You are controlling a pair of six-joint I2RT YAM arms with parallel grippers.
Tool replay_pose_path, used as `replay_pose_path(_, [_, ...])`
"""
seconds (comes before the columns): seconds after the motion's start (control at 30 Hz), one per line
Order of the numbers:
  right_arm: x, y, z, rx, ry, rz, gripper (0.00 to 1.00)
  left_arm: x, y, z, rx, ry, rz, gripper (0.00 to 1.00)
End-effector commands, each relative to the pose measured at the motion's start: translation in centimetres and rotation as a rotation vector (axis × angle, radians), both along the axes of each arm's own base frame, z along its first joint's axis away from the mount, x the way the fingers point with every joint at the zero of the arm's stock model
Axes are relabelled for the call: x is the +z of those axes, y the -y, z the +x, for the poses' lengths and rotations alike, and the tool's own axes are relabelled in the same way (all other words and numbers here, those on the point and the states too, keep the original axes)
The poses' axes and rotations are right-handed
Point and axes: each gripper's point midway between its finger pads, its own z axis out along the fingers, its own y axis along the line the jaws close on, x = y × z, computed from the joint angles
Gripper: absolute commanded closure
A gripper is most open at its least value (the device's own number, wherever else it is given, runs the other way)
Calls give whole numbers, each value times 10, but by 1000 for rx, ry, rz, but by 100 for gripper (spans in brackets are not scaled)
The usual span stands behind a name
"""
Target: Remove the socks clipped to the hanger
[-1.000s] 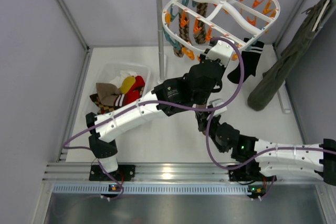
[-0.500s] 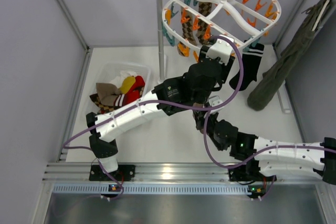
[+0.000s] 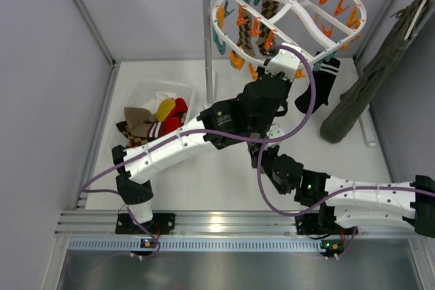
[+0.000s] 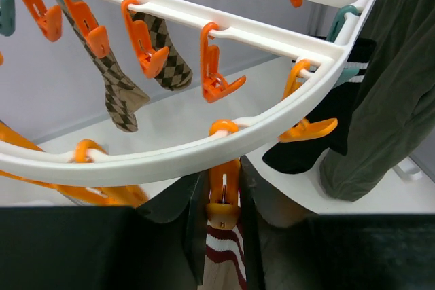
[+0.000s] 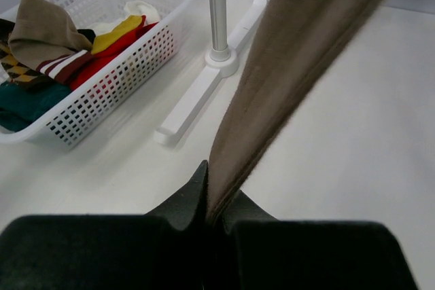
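Note:
The white oval hanger (image 3: pixel 309 22) hangs from the rail, tilted. My left gripper (image 3: pixel 282 67) reaches up to its near rim (image 4: pixel 204 151). In the left wrist view its jaws are closed on an orange clip (image 4: pixel 224 191) that holds a tan sock by its white and dark-red striped cuff (image 4: pixel 224 252). My right gripper (image 3: pixel 266 157) is shut on the lower part of that tan sock (image 5: pixel 285 66), which runs taut up out of the right wrist view. Two argyle socks (image 4: pixel 119 89) hang from clips at the far side and also show in the top view (image 3: pixel 246 37).
A black sock with white stripes (image 3: pixel 316 89) hangs at the hanger's right. The olive garment (image 3: pixel 367 79) hangs further right. A white basket (image 3: pixel 146 93) holding several socks stands at the left. The grey pole (image 3: pixel 207 32) and its base (image 5: pixel 217 59) stand behind.
The hanger has hardly moved with my left gripper on its near rim. My right gripper has drawn slightly towards the near left with the sock.

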Motion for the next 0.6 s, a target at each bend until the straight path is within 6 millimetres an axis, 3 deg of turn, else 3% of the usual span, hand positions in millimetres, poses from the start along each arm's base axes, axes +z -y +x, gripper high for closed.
replay_pose_path(0.0, [12, -13, -8, 44, -3, 33, 100, 36, -2, 4, 14, 59, -104, 76])
replay_pose_path(0.13, [11, -11, -9, 43, -3, 37, 100, 34, 0, 4, 9, 57, -101, 92])
replay_pose_path(0.23, [11, -8, -10, 43, -4, 42, 100, 32, 1, 4, 6, 52, -101, 100])
replay_pose_path(0.3, [10, -5, -10, 37, -4, 44, 100, 30, 2, 4, 5, 50, -98, 100])
replay_pose_path(0.33, [8, -5, -11, 38, -5, 41, 100, 31, 2, 4, 0, 51, -99, 97])
replay_pose_path(0.37, [8, -3, -11, 32, -4, 40, 100, 29, 4, 4, -6, 49, -95, 88])
replay_pose_path(0.4, [9, -2, -11, 31, -4, 45, 100, 28, 4, 4, -9, 47, -94, 66])
replay_pose_path(0.5, [11, -1, -10, 25, 3, 41, 100, 24, 8, 4, -17, 42, -89, 44])
replay_pose_path(0.57, [13, 0, -8, 14, 10, 30, 100, 22, 8, 5, -8, 39, -89, 38])
